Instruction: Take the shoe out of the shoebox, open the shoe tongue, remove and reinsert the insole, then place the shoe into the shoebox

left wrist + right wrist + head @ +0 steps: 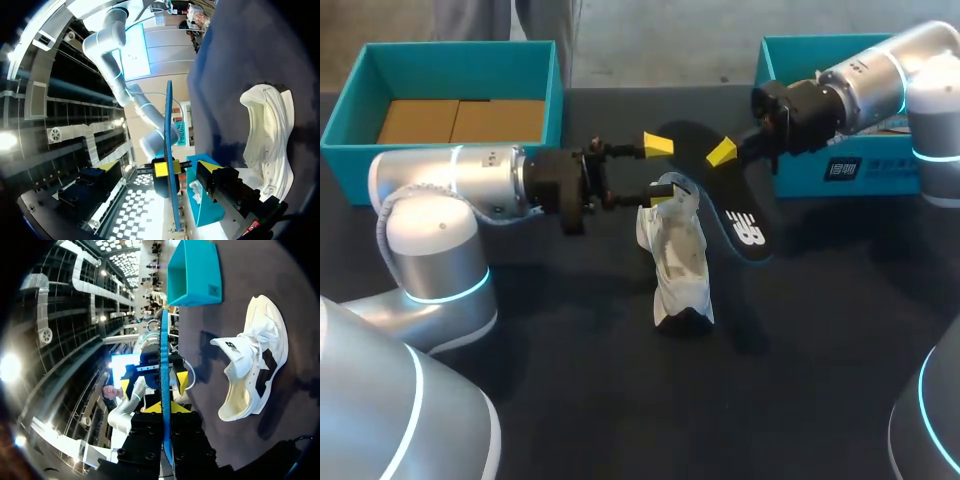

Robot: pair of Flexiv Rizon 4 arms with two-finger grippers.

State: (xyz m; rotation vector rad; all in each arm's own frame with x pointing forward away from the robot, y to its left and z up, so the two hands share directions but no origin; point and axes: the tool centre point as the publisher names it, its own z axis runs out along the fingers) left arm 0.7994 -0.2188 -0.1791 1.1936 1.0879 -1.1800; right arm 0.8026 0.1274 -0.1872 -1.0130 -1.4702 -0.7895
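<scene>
My right jaws pinch the insole (740, 215) by its flat faces and hold it in the air over the middle of the bench (570, 400). Its printed end hangs nearer than the grip. My left jaws are spread wide, with one yellow tip (658, 145) on each side of the insole's far end. In the right wrist view they stand clear of its faces.

The shoe (678, 262) lies on the bench just left of the insole, its tongue folded back and its mouth open. My other left tip sits over its toe; I cannot tell whether it touches.

I judge the insole to be light, thin and floppy. Held at one end it will droop, and it will buckle if pushed against the lining, so a second hold further along would steady it. The shoe looks light, with a soft upper that would cave under a pinch, and it may skid, so the firmer heel collar seems the best hold.

The shoebox (460, 70) stands far left, well apart. A second teal box (800, 180) sits far right, behind my right arm. The tongue and laces may flop across the mouth, and my two wrists crowd the space above the shoe.
</scene>
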